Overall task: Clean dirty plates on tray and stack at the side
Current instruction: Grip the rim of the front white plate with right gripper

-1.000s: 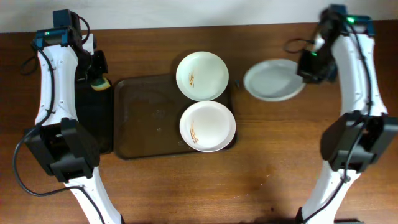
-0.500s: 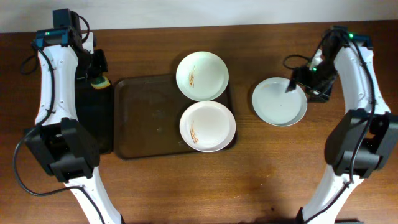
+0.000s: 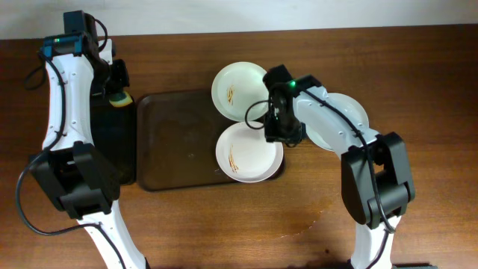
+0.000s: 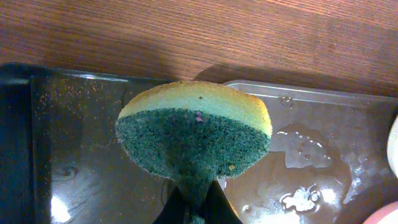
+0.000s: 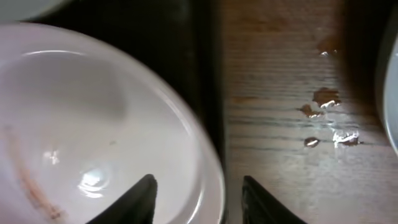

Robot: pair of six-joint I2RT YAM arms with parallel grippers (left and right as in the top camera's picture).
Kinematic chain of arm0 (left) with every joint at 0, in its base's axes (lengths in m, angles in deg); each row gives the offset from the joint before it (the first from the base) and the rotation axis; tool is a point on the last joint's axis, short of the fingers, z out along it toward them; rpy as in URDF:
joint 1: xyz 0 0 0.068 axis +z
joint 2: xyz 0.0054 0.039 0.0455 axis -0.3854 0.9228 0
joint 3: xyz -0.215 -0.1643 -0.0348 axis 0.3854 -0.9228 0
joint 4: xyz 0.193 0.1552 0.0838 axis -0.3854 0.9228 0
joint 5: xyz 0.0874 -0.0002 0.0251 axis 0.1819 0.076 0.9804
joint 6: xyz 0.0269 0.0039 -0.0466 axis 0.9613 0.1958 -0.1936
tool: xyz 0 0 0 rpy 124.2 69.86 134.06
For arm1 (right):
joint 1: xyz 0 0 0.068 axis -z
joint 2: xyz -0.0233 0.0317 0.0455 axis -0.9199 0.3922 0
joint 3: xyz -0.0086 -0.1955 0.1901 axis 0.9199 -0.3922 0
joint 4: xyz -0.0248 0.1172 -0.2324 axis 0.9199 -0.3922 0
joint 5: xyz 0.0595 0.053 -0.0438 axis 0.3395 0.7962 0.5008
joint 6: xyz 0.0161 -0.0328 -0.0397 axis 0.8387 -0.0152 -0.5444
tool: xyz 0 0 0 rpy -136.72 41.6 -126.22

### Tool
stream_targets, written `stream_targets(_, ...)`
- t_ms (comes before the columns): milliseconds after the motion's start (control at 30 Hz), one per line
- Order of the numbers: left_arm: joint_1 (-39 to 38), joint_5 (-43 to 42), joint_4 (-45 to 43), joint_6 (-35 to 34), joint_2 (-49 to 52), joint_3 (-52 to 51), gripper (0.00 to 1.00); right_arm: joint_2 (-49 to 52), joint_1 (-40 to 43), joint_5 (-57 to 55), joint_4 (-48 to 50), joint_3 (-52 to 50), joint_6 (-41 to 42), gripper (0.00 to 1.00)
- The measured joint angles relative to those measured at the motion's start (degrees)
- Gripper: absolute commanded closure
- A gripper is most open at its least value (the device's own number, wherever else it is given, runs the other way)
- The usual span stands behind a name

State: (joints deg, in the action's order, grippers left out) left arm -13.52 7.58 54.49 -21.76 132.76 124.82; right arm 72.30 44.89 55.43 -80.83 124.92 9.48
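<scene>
Swinging in from the side, the right pincer (image 3: 276, 133) now hangs over the right edge of the near plate (image 3: 243, 153), where a moment ago it was out on the right setting a plate down. That clean plate (image 3: 352, 108) lies on the bare counter (image 3: 224, 224) beside the tray (image 3: 172, 142), partly hidden under the arm. So one plate looks done and set aside, and two are left. In the right wrist view the pincer (image 5: 202, 199) is spread apart, one finger over the plate's bowl and the other out past its rim, gripping nothing yet.

The near plate and the far plate (image 3: 239, 90) both sit at the tray's right end, each with orange-brown streaks. I'd guess the near one gets picked up next.

The left pincer (image 4: 198, 208) is clamped on a sponge (image 4: 193, 130), yellow on top and green below, held over the black tray (image 4: 68, 137) at the back left, well away from the plates.
</scene>
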Motion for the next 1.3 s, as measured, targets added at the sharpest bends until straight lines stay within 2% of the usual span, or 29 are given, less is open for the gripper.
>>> stream_targets(233, 0.0, 0.0, 0.0, 0.0, 0.0, 0.0, 0.98, 0.0, -1.6, -1.8, 2.1, -2.5, -1.4, 0.96)
stream_targets(633, 0.0, 0.0, 0.0, 0.0, 0.0, 0.0, 0.98, 0.0, -6.8, 6.0, 3.0, -2.5, -1.8, 0.96)
stream_targets(667, 0.0, 0.0, 0.0, 0.0, 0.0, 0.0, 0.99, 0.0, -7.0, 6.9, 3.3, -2.5, -1.8, 0.91)
stream_targets(700, 0.0, 0.0, 0.0, 0.0, 0.0, 0.0, 0.98, 0.0, -7.6, 7.3, 3.7, -2.5, -1.9, 0.64)
stream_targets(733, 0.0, 0.0, 0.0, 0.0, 0.0, 0.0, 0.99, 0.0, -8.5, 7.2, 3.7, -2.5, -1.6, 0.56)
stream_targets(900, 0.0, 0.0, -0.1, 0.0, 0.0, 0.0, 0.98, 0.0, -9.4, 3.6, -1.6, 2.5, 0.2, 0.54)
stream_targets(1100, 0.0, 0.0, -0.6, 0.0, 0.0, 0.0, 0.98, 1.0, -8.5, -4.7, -1.6, 3.4, 0.6, 0.55)
stream_targets(1133, 0.0, 0.0, -0.7, 0.0, 0.0, 0.0, 0.98, 2.4, -8.5, -5.6, -1.1, 3.3, 0.6, 0.57)
stream_targets(1200, 0.0, 0.0, -0.7, 0.0, 0.0, 0.0, 0.98, 5.6, -8.5, -6.2, 0.1, 3.0, 0.6, 0.73)
stream_targets(1233, 0.0, 0.0, -0.7, 0.0, 0.0, 0.0, 0.98, 6.6, -8.6, -5.9, 0.5, 2.9, 0.7, 0.93)
stream_targets(1300, 0.0, 0.0, -0.7, 0.0, 0.0, 0.0, 0.99, 6.6, -8.9, -4.7, 2.6, 2.9, 0.5, 0.96)
